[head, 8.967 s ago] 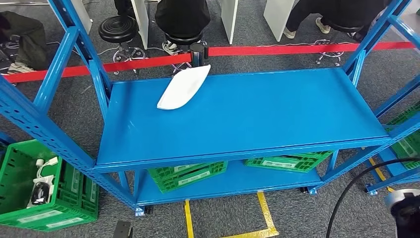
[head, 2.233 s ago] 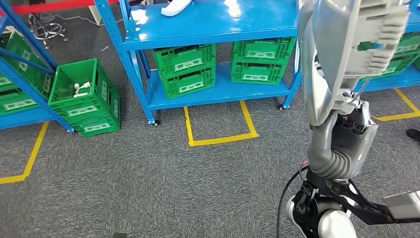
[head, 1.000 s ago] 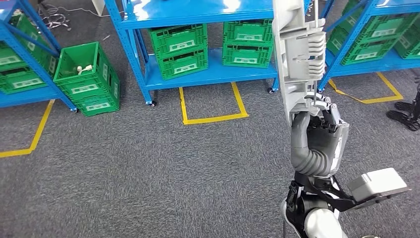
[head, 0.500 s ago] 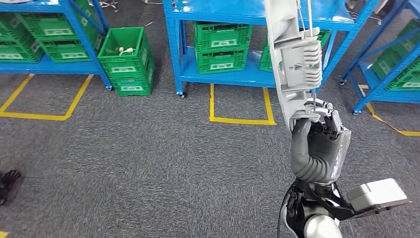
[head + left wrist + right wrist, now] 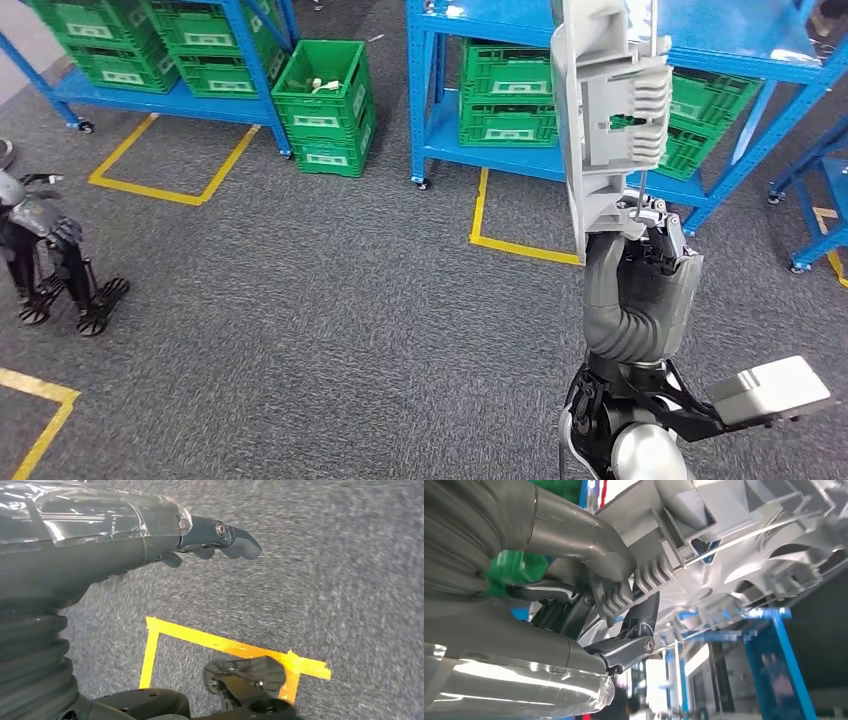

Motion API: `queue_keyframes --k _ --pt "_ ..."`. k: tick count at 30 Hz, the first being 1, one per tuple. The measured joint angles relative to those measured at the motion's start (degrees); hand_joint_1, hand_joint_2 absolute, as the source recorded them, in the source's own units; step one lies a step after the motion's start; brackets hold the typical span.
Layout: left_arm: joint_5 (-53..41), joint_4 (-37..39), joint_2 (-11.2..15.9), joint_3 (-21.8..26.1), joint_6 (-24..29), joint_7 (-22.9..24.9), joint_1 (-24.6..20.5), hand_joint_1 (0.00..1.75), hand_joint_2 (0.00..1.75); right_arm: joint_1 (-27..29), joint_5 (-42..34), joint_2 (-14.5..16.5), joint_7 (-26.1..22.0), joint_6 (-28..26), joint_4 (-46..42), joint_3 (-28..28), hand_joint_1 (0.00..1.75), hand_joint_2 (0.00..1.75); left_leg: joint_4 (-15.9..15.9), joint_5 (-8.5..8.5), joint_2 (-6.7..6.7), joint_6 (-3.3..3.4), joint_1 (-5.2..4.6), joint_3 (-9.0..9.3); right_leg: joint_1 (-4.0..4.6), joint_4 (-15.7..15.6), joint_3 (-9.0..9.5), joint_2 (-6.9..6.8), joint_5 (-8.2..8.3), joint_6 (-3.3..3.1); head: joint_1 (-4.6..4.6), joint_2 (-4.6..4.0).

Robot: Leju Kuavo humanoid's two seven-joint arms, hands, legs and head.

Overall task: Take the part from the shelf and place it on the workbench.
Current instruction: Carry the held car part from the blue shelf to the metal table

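The part point(image 5: 610, 110) is a long pale grey plastic moulding with ribs and clips. It stands upright, and my right hand point(image 5: 645, 290) grips its lower end at chest height over the carpet. In the right wrist view the thumb and fingers point(image 5: 619, 605) are closed around the ribbed edge of the part point(image 5: 744, 545). My left hand point(image 5: 150, 535) hangs over the grey carpet with its fingers point(image 5: 235, 537) stretched out and nothing in them.
Behind the part stands a blue shelf point(image 5: 720, 40) with green crates point(image 5: 505, 95) on its lower level. A green crate point(image 5: 322, 110) sits on the floor beside another blue shelf point(image 5: 120, 60). Yellow tape point(image 5: 175, 180) marks the carpet. A dark legged machine point(image 5: 45, 255) stands at the left.
The whole picture has shifted, so the camera has turned: shelves and crates slid right and the dark legged machine came in at left. The right hand still holds the part upright.
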Motion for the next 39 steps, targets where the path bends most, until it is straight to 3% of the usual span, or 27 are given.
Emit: queue_keyframes --k 1,2,4,5,7,8,10,12,14,16,17,18,21,23,25,27,29,31,32,34,36,38,39 --pt "0.0 0.0 0.1 -0.1 0.1 0.1 0.0 0.00 1.75 -0.1 -0.5 0.0 -0.2 0.1 0.0 0.2 1.75 1.75 2.2 -0.52 0.00 -0.25 0.27 -0.94 0.01 0.1 -0.01 -0.89 -0.06 0.04 -0.06 0.00" --pt "0.2 0.0 0.3 -0.1 0.3 0.1 0.0 0.00 1.75 -0.2 -1.2 0.0 -0.4 0.2 0.0 0.5 1.75 1.75 2.1 0.16 0.03 -0.46 0.47 -0.76 -0.01 0.2 0.00 -1.77 -0.16 0.15 -0.11 0.00" --pt "1.2 0.0 0.9 -0.2 0.8 -0.4 0.0 0.00 1.75 -0.3 -2.5 -0.1 -0.6 0.7 0.2 0.9 1.75 1.75 -3.8 3.67 1.29 -0.72 0.73 2.59 -0.10 0.4 0.14 -3.24 -0.50 0.62 -0.22 0.00" --pt "1.8 0.0 1.2 -0.2 1.1 -0.9 0.0 0.00 1.75 -0.4 -3.1 -0.1 -0.6 1.1 0.3 1.0 1.75 1.75 -7.5 5.05 3.00 -0.80 0.48 4.64 -0.03 0.6 0.21 -3.87 -0.74 0.98 -0.36 0.00" --pt "3.0 0.0 1.6 -0.2 1.3 -1.8 -0.1 0.00 1.75 -0.3 -3.5 -0.5 -0.5 1.7 0.4 1.1 1.75 1.75 -11.8 5.96 5.34 -0.28 -0.04 6.68 0.25 1.0 0.26 -4.95 -1.11 1.68 -0.53 0.00" --pt "3.4 0.0 1.6 -0.1 1.4 -2.1 -0.1 0.00 1.75 -0.2 -3.5 -0.8 -0.5 1.9 0.4 1.1 1.75 1.75 -12.0 5.72 5.46 0.12 -0.36 6.60 0.38 1.0 0.29 -5.55 -1.20 1.96 -0.51 0.00" --pt "4.0 0.0 1.7 -0.1 1.5 -1.8 0.0 0.00 1.75 -0.2 -3.2 -1.2 -0.1 2.2 0.4 1.1 1.75 1.75 -12.0 5.88 3.80 1.08 -0.31 6.27 0.22 1.2 0.48 -6.43 -1.63 2.52 -0.25 0.00" --pt "4.2 0.0 1.7 -0.1 1.5 -0.9 0.1 0.00 1.75 0.0 -2.6 -1.6 0.6 2.7 0.4 1.2 1.75 1.75 -12.1 6.12 2.03 1.92 -0.19 6.26 -0.12 3.8 -0.35 -4.16 -3.83 2.92 0.11 0.00" --pt "4.1 0.0 1.5 -0.1 1.5 0.2 0.0 0.00 1.75 0.4 -1.9 -2.2 1.4 3.4 0.4 1.4 1.75 1.75 -12.1 6.29 0.25 2.62 -0.29 6.26 -0.20 11.0 -3.47 -0.64 -7.66 2.91 0.82 0.00" --pt "4.1 0.0 1.2 -0.1 1.4 1.0 0.0 0.00 1.75 0.8 -1.2 -2.8 1.9 4.2 0.5 1.6 1.75 1.75 -12.1 6.39 -1.68 3.02 -0.63 6.28 0.05 17.6 -6.77 0.55 -9.66 2.63 1.53 0.00" --pt "4.1 0.0 1.1 -0.1 1.4 1.1 0.1 0.00 1.75 0.9 -0.9 -3.0 2.0 4.5 0.5 1.7 1.75 1.75 -12.1 6.44 -2.63 3.14 -0.82 6.32 0.25 18.2 -7.30 0.75 -9.00 2.34 1.75 0.00" --pt "4.1 0.0 1.0 -0.1 1.4 1.2 0.1 0.00 1.75 0.9 -0.6 -3.2 2.1 4.7 0.5 1.8 1.75 1.75 -12.0 6.48 -3.55 3.20 -1.00 6.40 0.47 16.4 -6.82 0.98 -7.25 1.95 1.86 0.00" --pt "4.1 0.0 0.8 -0.1 1.4 1.3 0.2 0.00 1.75 0.9 -0.3 -3.6 2.1 5.0 0.4 2.2 1.75 1.75 -12.1 6.61 -5.75 3.20 -1.24 6.59 1.09 5.7 -2.58 3.73 -1.17 0.30 1.88 0.00" --pt "4.2 0.0 0.6 -0.1 1.4 1.3 0.3 0.00 1.75 0.8 -0.3 -3.8 2.1 5.0 0.4 2.4 1.75 1.75 -12.1 6.87 -6.77 2.82 -0.96 6.27 1.28 2.8 -1.36 4.91 -0.28 -0.34 1.90 0.00" --pt "4.2 0.0 0.5 -0.1 1.3 1.3 0.4 0.00 1.75 0.7 -0.2 -4.0 2.1 5.2 0.3 2.5 1.75 1.75 -12.3 7.12 -7.46 2.29 -0.84 5.95 1.19 1.5 -0.81 3.79 0.06 -0.44 2.19 0.00" --pt "4.2 0.0 0.5 -0.1 1.3 1.5 0.5 0.00 1.75 0.6 -0.2 -4.1 2.2 5.7 0.3 2.6 1.75 1.75 -10.8 5.84 -4.71 1.72 -1.29 5.05 0.72 -0.6 0.11 2.33 0.58 -0.47 2.11 0.00" --pt "4.1 0.0 0.4 -0.1 1.4 1.3 0.4 0.00 1.75 0.3 -0.6 -4.1 2.2 6.7 0.2 2.7 1.75 1.75 -5.6 2.66 -1.02 0.86 -1.07 2.37 0.36 -1.6 0.52 0.88 0.95 -0.38 1.53 0.00" --pt "3.8 0.0 0.4 -0.1 1.5 0.6 0.3 0.00 1.75 -0.2 -1.3 -4.1 2.1 8.1 0.3 2.8 1.75 1.75 0.6 0.29 -0.31 -0.23 0.02 -0.72 -0.03 -1.5 0.51 -0.68 0.84 -0.09 1.09 0.00" --pt "3.6 0.0 0.4 -0.1 1.6 0.2 0.3 0.00 1.75 -0.6 -1.6 -4.1 2.1 8.7 0.4 2.8 1.75 1.75 2.0 0.22 -0.28 -0.78 0.52 -1.47 -0.29 -1.4 0.51 -1.45 0.68 0.17 0.98 0.00" --pt "3.4 0.0 0.4 -0.1 1.8 -0.5 0.3 0.00 1.75 -1.8 -2.2 -4.0 2.1 10.0 0.7 3.1 1.75 1.75 -1.0 2.96 0.43 -1.99 1.38 0.08 -1.00 -0.8 0.60 -2.89 0.16 0.98 0.79 0.00" --pt "3.4 0.0 0.3 -0.1 2.0 -1.4 0.3 0.00 1.75 -3.1 -2.7 -3.7 2.0 11.2 1.2 3.7 1.75 1.75 -8.0 6.06 3.24 -2.98 1.67 3.75 -1.58 0.2 0.75 -4.19 -0.71 2.25 0.44 0.00" --pt "3.5 0.0 0.2 -0.1 2.0 -2.2 0.2 0.00 1.75 -4.5 -3.1 -3.4 1.9 12.1 1.6 4.1 1.75 1.75 -11.3 6.71 5.15 -2.17 1.31 5.30 -1.67 0.9 0.85 -5.02 -1.35 3.35 0.14 0.00" --pt "3.7 0.0 0.2 -0.1 2.0 -2.4 0.2 0.00 1.75 -5.2 -3.4 -3.3 1.6 12.6 1.8 4.4 1.75 1.75 -11.1 6.58 5.03 -1.19 1.08 5.06 -1.60 0.9 0.96 -5.36 -1.42 3.69 0.15 0.00"
